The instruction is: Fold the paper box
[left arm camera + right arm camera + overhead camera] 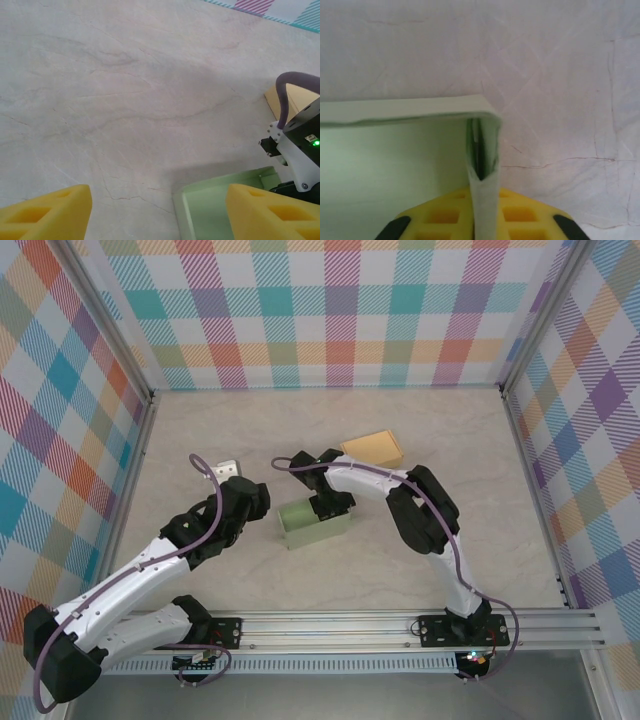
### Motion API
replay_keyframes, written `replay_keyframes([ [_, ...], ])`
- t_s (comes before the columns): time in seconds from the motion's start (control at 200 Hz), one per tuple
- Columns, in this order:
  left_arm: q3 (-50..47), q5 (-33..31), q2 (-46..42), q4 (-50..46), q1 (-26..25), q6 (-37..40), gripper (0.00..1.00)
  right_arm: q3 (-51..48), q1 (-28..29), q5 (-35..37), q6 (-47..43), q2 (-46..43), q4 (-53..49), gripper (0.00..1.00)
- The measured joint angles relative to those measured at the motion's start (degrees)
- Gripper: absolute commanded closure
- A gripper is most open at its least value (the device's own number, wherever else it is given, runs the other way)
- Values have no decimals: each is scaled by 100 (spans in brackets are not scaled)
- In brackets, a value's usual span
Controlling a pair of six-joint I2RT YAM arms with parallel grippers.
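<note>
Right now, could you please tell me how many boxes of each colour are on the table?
green paper box: 1
tan box: 1
Total: 2

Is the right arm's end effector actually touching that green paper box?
Touching: in the right wrist view, the right end effector pinches the green box wall.

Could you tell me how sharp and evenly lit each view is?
Top external: sharp, evenly lit, soft shadows on the table. Left wrist: surface crisp, a broad shadow near the green box; left end effector edges soft. Right wrist: blurred close up, notably the box wall pinched in the right end effector.
</note>
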Motion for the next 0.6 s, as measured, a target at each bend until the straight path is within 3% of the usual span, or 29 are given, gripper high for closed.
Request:
replay_keyframes([
  [0.245,-7,-192,7,9,35,125,29,245,22,439,20,208,-297,100],
  [0.6,-7,-1064,-232,-186,94,348,24,782,275,1777,647,798,-1038,100],
])
